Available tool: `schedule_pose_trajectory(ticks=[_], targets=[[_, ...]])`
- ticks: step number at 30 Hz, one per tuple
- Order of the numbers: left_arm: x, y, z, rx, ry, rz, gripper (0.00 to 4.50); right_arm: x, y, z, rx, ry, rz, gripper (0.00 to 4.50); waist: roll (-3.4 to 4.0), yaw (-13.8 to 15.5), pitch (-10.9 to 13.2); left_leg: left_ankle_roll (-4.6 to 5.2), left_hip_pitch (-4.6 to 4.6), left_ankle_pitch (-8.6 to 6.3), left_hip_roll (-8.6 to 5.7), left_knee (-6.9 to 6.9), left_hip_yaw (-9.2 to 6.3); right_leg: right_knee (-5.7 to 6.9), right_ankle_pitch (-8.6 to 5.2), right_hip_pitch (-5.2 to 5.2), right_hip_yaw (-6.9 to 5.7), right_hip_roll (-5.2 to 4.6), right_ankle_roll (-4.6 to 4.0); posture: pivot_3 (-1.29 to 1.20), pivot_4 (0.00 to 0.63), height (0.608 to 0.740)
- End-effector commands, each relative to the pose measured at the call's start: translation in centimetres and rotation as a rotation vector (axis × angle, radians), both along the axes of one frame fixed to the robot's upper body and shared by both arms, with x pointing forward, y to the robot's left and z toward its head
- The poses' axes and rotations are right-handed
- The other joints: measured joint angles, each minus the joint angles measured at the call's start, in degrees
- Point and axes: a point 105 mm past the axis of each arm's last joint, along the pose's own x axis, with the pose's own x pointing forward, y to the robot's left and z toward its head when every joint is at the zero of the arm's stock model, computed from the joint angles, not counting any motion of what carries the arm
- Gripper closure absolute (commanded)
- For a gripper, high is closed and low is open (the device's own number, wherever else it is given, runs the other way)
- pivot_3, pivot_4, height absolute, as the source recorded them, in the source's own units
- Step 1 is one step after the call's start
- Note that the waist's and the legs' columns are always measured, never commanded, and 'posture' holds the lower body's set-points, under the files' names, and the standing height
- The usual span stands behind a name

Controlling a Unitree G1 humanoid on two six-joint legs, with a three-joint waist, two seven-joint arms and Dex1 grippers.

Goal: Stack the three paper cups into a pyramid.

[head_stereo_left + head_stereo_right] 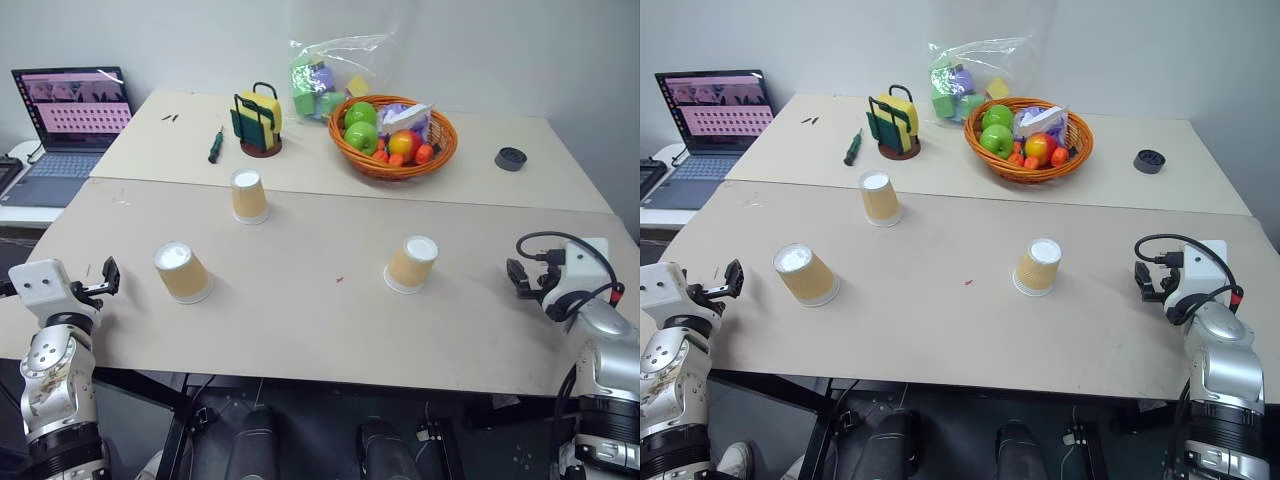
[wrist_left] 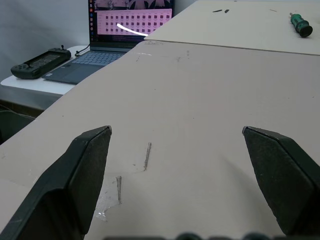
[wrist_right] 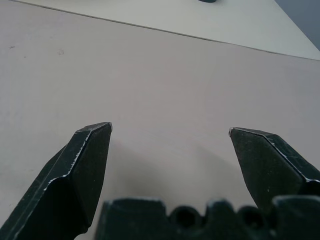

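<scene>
cups [image 1: 248, 195]: tapered ribbed paper (upside down) | left gripper [image 2: 175, 150]: apart | right gripper [image 3: 170, 145]: apart

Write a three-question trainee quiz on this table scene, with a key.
1. True or false: all three cups stand upside down and apart.
2. Which holds the green apple? A. laptop B. basket C. plastic bag
3. Fill in: the left gripper and right gripper are both ____.

Key: 1 true; 2 B; 3 open.
</scene>
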Motion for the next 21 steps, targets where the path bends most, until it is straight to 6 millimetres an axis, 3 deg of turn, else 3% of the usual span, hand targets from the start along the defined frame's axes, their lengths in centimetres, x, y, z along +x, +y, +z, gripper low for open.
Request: schedule_pose_trajectory(ticks=[1,3,5,7,8,10,13,15,18,21], targets=[[0.9,-1.2,1.9,0.037,-0.056,-0.056,0.0,0.2,0.0,2.9,0.023,-0.09,-0.021,0.09,0.0,0.0,0.0,0.0,0.0,0.0,0.0,0.0,0.0,0.0,0.0,0.0,0.0,0.0,0.0,0.0,0.15,0.661],[1.3,-1.8,1.8,0.039,-0.048,-0.092,0.0,0.7,1.4,6.4,0.135,-0.189,0.054,0.09,0.01,0.0,0.0,-0.02,0.0,-0.01,0.0,0.01,0.0,0.01,-0.01,0.0,0.0,0.0,-0.02,0.0,0.15,0.661],[1.2,-1.7,1.6,0.039,-0.037,-0.105,0.0,-0.5,5.9,12.4,0.206,-0.317,0.395,0.09,0.13,-0.1,0.1,-0.03,-0.02,-0.01,0.0,0.05,0.0,0.04,0.0,-0.03,0.01,0.0,-0.04,0.0,0.15,0.661],[1.2,-1.5,1.3,0.041,-0.027,-0.115,0.0,-2.6,9.5,15.7,0.215,-0.366,0.649,0.09,0.25,-0.3,0.1,0.02,-0.05,0.0,0.0,0.02,0.0,0.06,0.01,-0.05,0.01,0.0,-0.01,0.0,0.15,0.661],[1.2,-1.7,1.2,0.042,-0.022,-0.129,0.0,-4.1,12.3,16.6,0.192,-0.355,0.835,0.09,0.25,-0.3,0.1,0.09,-0.05,0.0,0.01,-0.02,-0.01,0.05,-0.01,-0.05,0.01,0.01,0.06,0.0,0.15,0.661],[1.1,-1.9,1.0,0.047,-0.015,-0.16,0.0,-7.6,17.4,16.8,0.134,-0.274,1.187,0.09,0.14,-0.2,0.0,0.18,-0.02,-0.09,0.03,-0.08,-0.04,0.05,-0.07,-0.02,-0.02,0.03,0.19,0.0,0.15,0.661],[0.4,-1.6,0.7,0.075,0.017,-0.207,0.0,-11.0,21.8,15.0,0.046,-0.119,1.507,0.09,-0.23,-0.2,-0.1,0.2,0.07,-0.23,0.16,-0.08,-0.19,0.05,-0.2,0.11,-0.21,0.12,0.06,0.0,0.15,0.661],[-0.2,-1.3,0.7,0.102,0.044,-0.234,0.0,-11.7,23.4,13.5,-0.009,-0.023,1.606,0.09,-0.22,-0.4,-0.1,0.2,0.06,-0.23,0.16,-0.01,-0.15,0.01,-0.3,0.09,-0.2,0.08,-0.3,0.0,0.15,0.661],[-2.3,-0.4,0.3,0.172,0.137,-0.31,0.0,-11.2,24.5,9.8,-0.188,0.115,1.652,0.09,-0.22,-0.7,-0.1,-0.21,0.15,-0.45,0.15,0.04,-0.03,-0.08,-0.16,0.02,-0.2,-0.04,-0.52,0.0,0.15,0.661],[-4.5,-1.0,-0.5,0.221,0.248,-0.463,0.0,-10.4,25.3,8.6,-0.226,0.126,1.667,0.09,-0.23,-1.1,-0.1,-0.34,0.49,-0.54,0.19,-0.21,0.15,-0.51,-0.09,0.07,-0.21,-0.16,-0.67,0.0,0.15,0.661]])
